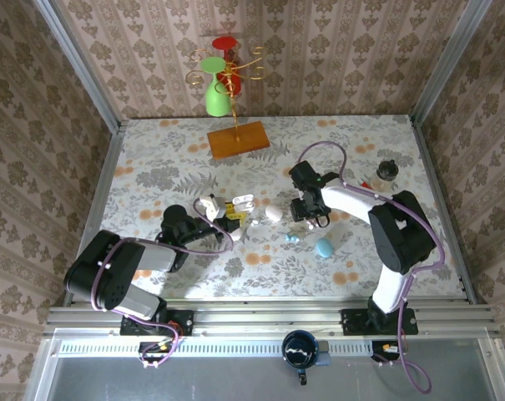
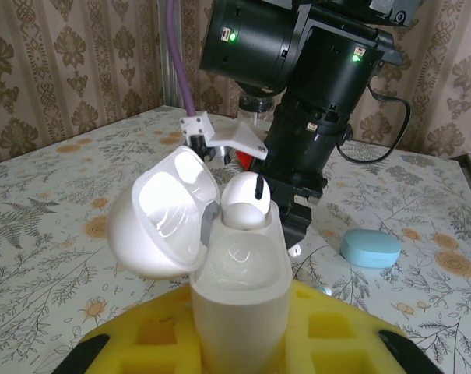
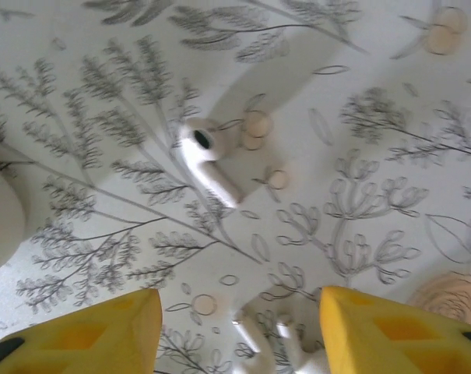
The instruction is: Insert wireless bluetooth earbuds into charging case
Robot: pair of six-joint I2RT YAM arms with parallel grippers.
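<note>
Left gripper (image 2: 239, 352) clamps your white case (image 2: 239, 288) upright, lid (image 2: 163, 222) back, likely to present the slot; right gripper (image 3: 239, 327), jaws apart, above loose earbud (image 3: 208, 160).

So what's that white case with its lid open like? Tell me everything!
The white charging case is smooth, shiny plastic, rounded like a pebble. It stands upright, pinched in the yellow-padded left hand. Its lid is flipped open to the left, hinged on. One white earbud with a dark slot sits in the top.
</note>
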